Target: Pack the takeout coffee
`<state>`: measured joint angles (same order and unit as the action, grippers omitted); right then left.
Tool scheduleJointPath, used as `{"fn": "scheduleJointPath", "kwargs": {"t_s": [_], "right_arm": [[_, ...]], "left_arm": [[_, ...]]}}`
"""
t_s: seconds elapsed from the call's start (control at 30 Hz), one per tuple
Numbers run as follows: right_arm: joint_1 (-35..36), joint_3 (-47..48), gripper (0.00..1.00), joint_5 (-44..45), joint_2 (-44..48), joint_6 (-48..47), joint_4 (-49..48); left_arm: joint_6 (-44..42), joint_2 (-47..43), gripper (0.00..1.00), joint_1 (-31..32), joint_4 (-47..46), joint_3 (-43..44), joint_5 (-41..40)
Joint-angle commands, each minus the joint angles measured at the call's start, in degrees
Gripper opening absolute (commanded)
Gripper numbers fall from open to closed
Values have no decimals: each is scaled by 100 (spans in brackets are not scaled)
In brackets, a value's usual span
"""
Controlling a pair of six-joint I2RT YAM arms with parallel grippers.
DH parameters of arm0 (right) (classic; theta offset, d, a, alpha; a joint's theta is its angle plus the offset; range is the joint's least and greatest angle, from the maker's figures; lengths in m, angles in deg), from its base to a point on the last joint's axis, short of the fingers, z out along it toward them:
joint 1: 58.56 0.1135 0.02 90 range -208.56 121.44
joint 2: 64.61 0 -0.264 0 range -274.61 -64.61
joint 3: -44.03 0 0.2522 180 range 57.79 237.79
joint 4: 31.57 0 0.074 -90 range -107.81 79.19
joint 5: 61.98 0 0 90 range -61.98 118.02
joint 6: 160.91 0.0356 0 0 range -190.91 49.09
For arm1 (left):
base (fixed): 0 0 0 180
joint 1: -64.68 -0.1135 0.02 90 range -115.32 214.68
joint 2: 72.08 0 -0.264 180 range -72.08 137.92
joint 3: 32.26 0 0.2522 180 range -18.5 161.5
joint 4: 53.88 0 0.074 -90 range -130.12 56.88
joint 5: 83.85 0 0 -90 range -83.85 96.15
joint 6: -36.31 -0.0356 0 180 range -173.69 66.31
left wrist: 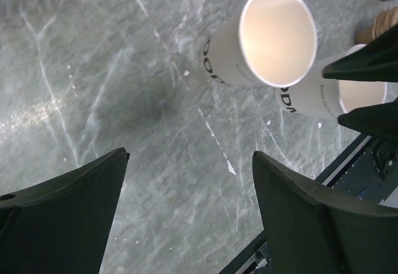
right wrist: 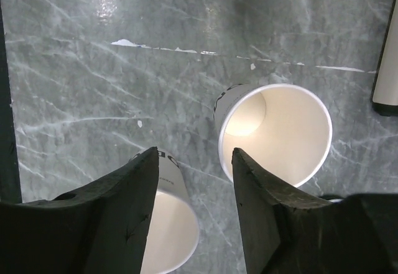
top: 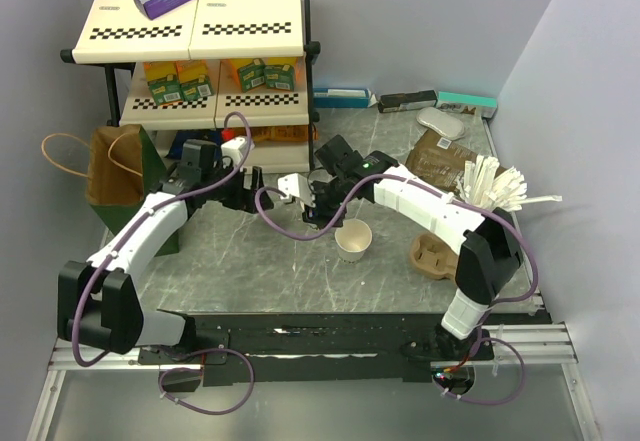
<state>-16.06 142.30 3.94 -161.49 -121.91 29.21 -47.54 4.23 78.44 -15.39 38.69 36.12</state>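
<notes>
Two cups, both upright and empty, stand side by side on the table (top: 250, 271) near its middle. The near cup (right wrist: 273, 134) is free, nothing touching it. The far cup (right wrist: 175, 224) sits under the right gripper (right wrist: 196, 181).

- Right gripper: jaws apart and not clamped. One finger overlaps the far cup's mouth; I can't tell if it touches. Bare table shows between the cup wall and the other finger.
- Left gripper (left wrist: 189, 162): jaws wide apart with nothing between them, just marble. It hovers over the table with both cups ahead of it.
- The top view shows only one cup plainly. The other one I can't pick out there, probably hidden under the right wrist.
- The cup tray (top: 435, 258) is on the right side, well apart from the cups and close to the right arm's elbow. Nothing in it that I can see.
- The paper bag (top: 110, 171) is at the far left, behind the left arm.

Step, my read: cups staged, none packed. The right arm is at the far cup, at the pick stage.

Next move needs:
- Centre the jaws on the far cup's wall and close lightly, since paper will crush.
- Lift straight up. The near cup is just beside it and easy to knock.
- Carry it right and seat it in a tray well.
</notes>
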Motion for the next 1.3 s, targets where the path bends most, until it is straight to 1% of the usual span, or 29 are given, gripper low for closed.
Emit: {"fn": "scheduleJointPath", "kwargs": {"t_s": [0.0,0.1,0.2,0.43,0.53,0.63,0.67,0.73,0.83,0.87,0.97,1.1,1.13,1.27], "right_arm": [[-5,145,56,42,-155,-340,27],[-5,-31,54,192,-191,-331,-341],[4,-14,52,341,-340,-261,-536],[4,39,46,368,-577,-243,-598],[4,-22,42,395,-595,-270,-624],[13,-14,32,447,-630,-261,-633],[4,-5,27,491,-665,-244,-642],[4,56,23,527,-709,-217,-642],[13,135,15,570,-780,-200,-572],[4,171,9,562,-797,-191,-537],[-31,276,1,632,-719,-112,-537],[-251,592,0,729,-481,143,-388],[-312,802,0,790,-446,282,-344],[-873,1409,0,948,-288,766,-45]], "left_arm": [[184,-134,88,-215,-144,-41,-53],[211,-152,88,-277,-170,-50,-45],[255,-161,88,-277,-197,-68,26],[272,-91,88,-295,-232,-24,26],[281,-73,88,-295,-249,-15,35],[281,-46,88,-304,-258,-23,43],[290,-38,88,-304,-258,-15,52],[290,-11,88,-312,-276,-24,78],[325,33,88,-339,-302,-6,114],[343,68,88,-339,-302,11,131],[351,85,88,-348,-302,47,149],[351,129,88,-348,-302,73,166],[360,147,88,-348,-328,64,192],[448,261,87,-348,-372,99,333]]}}
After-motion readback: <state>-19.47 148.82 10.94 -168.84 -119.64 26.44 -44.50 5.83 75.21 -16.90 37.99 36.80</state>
